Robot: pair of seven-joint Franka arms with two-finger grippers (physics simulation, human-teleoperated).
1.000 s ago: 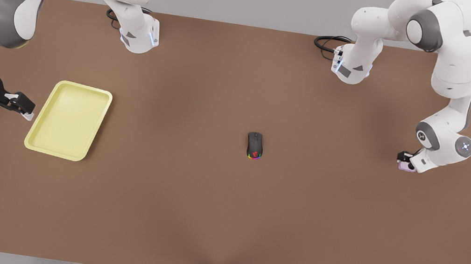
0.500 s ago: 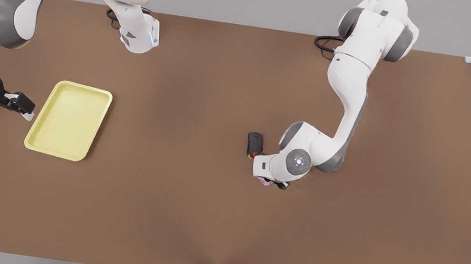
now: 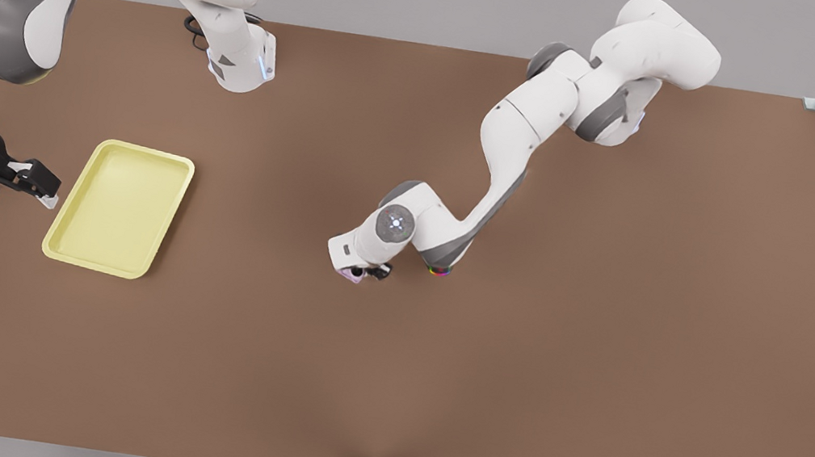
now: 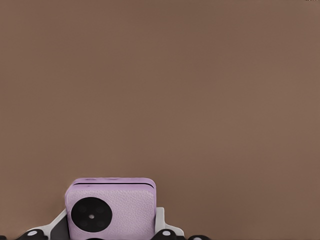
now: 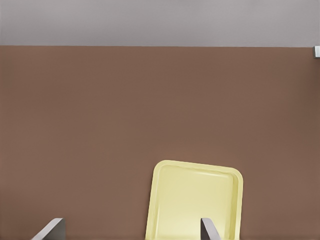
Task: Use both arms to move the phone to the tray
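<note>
the pink-lilac phone (image 4: 111,207) sits clamped between the fingers of the left gripper (image 3: 365,272), one black lens facing the left wrist camera and bare brown table (image 3: 600,357) beyond it. in the front view this gripper hangs low over the middle of the table; whether the phone touches the surface cannot be told. just behind the left arm's elbow, a sliver of the computer mouse's rainbow lights (image 3: 437,271) peeks out. farther toward the front view's left lies the pale yellow tray (image 3: 120,207), flat on the table and well apart from the phone. the right gripper (image 3: 38,188) waits just beside the tray's outer long edge, its fingers (image 5: 209,229) spread apart and holding nothing, with the tray ahead of them in the right wrist view.
</note>
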